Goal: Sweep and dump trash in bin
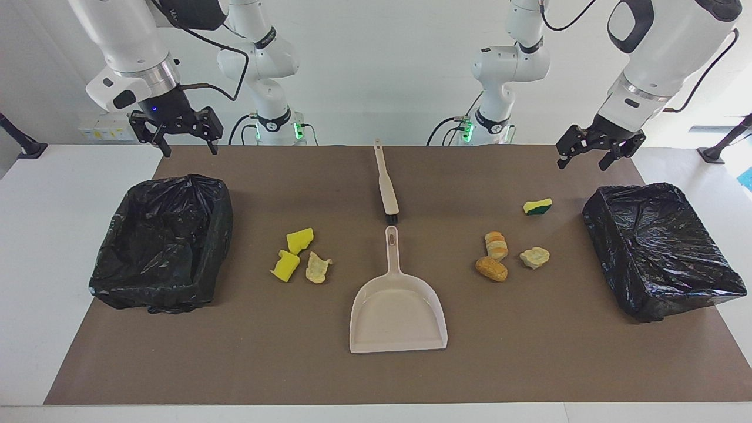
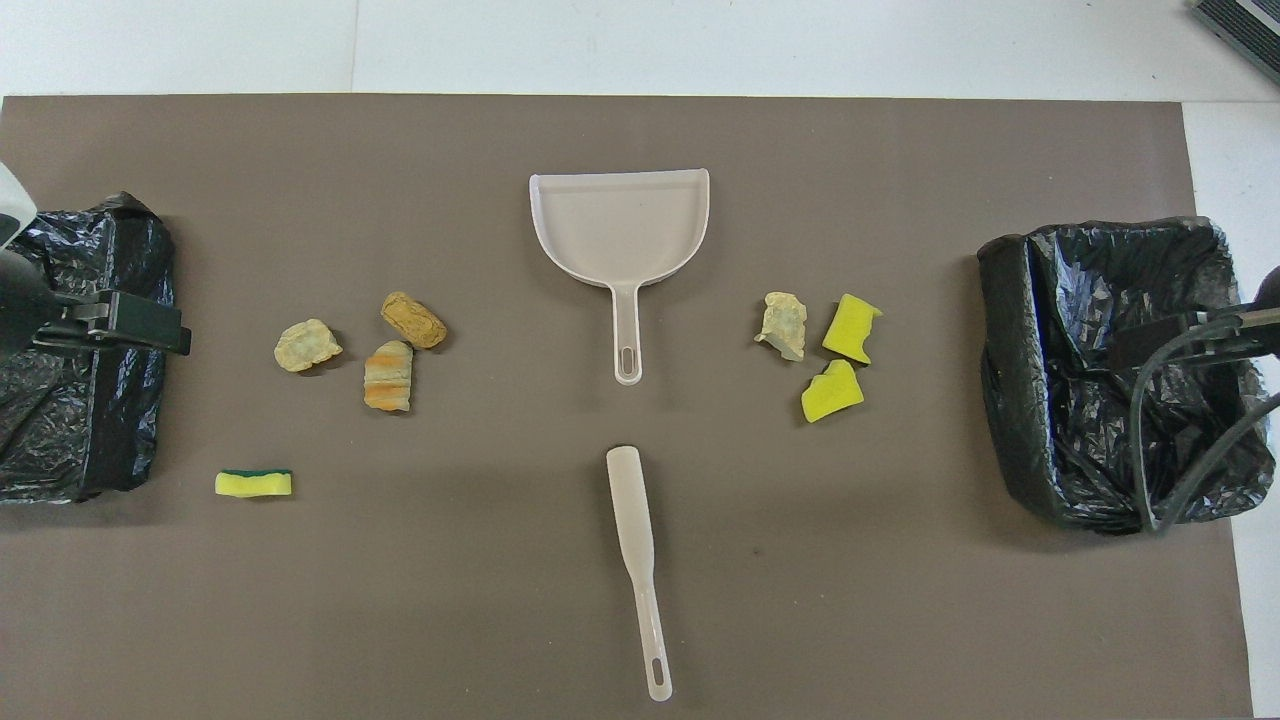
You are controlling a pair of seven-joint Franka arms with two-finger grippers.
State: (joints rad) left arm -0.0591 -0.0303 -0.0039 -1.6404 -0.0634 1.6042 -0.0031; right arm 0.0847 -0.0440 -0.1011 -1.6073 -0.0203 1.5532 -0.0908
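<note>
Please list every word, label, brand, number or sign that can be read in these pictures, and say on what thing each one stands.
None can be read.
The dustpan, the brush, the two bag-lined bins, the scraps and the brown mat carry no visible print.
The arms show no legible marking.

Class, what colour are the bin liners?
Black, glossy and crinkled, on both bins; clearest in the facing view.
</note>
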